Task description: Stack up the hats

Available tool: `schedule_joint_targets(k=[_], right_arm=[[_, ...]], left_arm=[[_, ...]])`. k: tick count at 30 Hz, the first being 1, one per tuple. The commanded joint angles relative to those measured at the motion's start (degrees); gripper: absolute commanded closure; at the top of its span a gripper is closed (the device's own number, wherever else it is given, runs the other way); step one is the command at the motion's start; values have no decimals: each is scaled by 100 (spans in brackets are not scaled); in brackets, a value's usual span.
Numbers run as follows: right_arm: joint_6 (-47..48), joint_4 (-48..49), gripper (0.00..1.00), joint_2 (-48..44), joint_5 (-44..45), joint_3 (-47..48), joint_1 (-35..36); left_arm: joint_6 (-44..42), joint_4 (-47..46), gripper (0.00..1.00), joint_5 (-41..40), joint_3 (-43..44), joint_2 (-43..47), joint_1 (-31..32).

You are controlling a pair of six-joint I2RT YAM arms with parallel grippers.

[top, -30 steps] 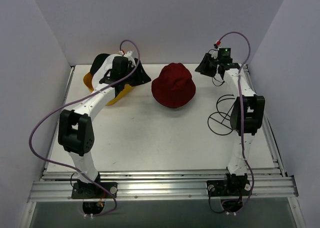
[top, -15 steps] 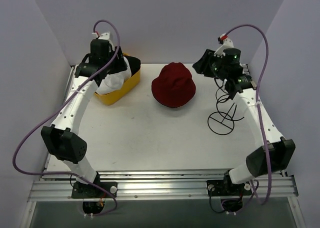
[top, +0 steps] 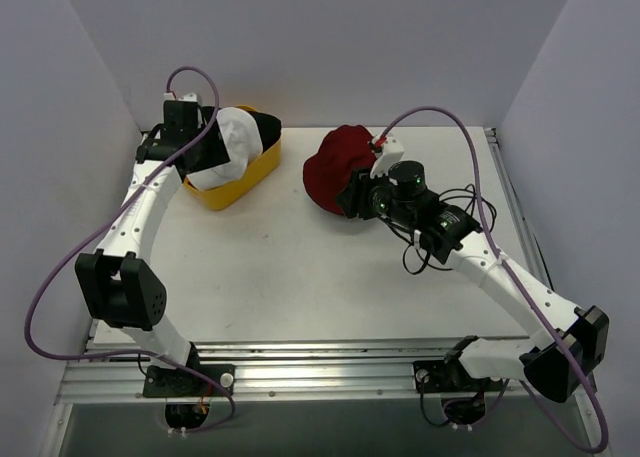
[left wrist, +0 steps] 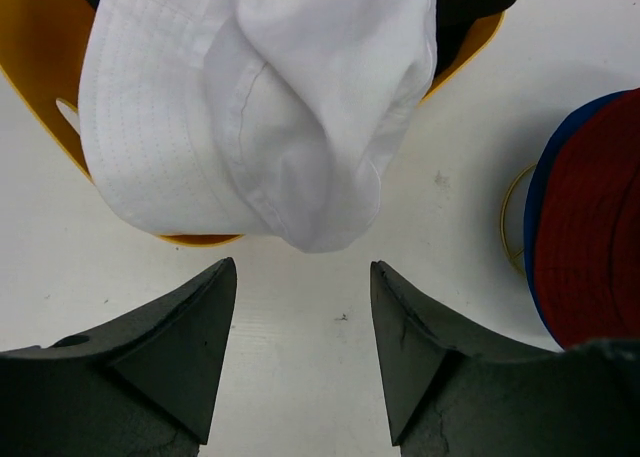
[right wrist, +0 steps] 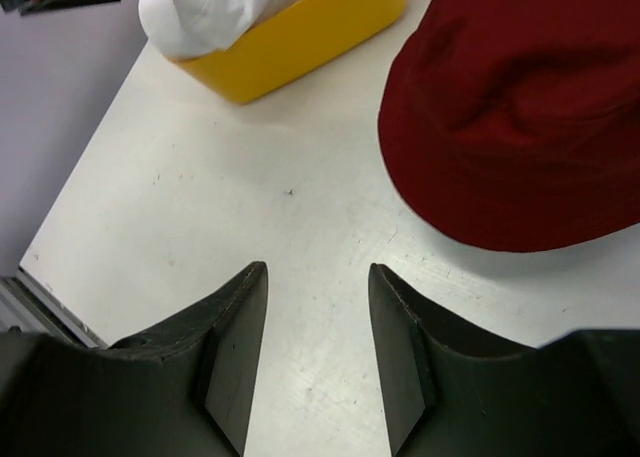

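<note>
A white bucket hat lies on top in the yellow basket, with a black cap behind it. The maroon bucket hat sits at the table's back middle. In the left wrist view a blue rim shows under the maroon hat. The red cap is out of view. My left gripper is open and empty at the basket's left side, the white hat just beyond its tips. My right gripper is open and empty over bare table beside the maroon hat.
A thin wire frame lies partly hidden under my right forearm. The yellow basket also shows in the right wrist view. White walls close the back and both sides. A metal rail runs along the near edge.
My right arm swung from the back right corner to the maroon hat's near side. My left gripper shifted left off the basket, uncovering the white hat.
</note>
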State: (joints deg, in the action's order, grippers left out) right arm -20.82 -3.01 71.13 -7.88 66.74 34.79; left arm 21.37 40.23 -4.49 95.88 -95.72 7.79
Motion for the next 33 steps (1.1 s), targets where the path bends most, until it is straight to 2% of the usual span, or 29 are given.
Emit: schedule_joint_targets(k=[1, 5, 12, 13, 16, 18, 26, 29, 33], right_arm=[[148, 432, 59, -337, 550, -214, 352], [210, 397, 59, -311, 691, -188, 608], [377, 467, 57, -232, 770, -205, 951], [385, 468, 57, -205, 770, -205, 951], [412, 371, 57, -74, 955, -109, 977], [421, 379, 57, -38, 937, -82, 1004], [456, 739, 47, -248, 419, -82, 1048], [421, 1046, 43, -372, 287, -161, 1048], [359, 1591, 35, -425, 6, -240, 1065]], left_arm=[[8, -629, 36, 281, -25, -86, -6], [140, -788, 37, 344, 88, -438, 3], [34, -1140, 49, 739, 316, -930, 3], [52, -1140, 64, 765, 361, -992, 3], [113, -1114, 91, 713, 423, -879, 3], [140, -1114, 97, 590, 371, -712, 3], [298, -1026, 98, 352, 63, 773, 21], [377, -1070, 98, 764, -121, 1274, 47], [692, -1332, 98, 1748, -525, 1941, 100]])
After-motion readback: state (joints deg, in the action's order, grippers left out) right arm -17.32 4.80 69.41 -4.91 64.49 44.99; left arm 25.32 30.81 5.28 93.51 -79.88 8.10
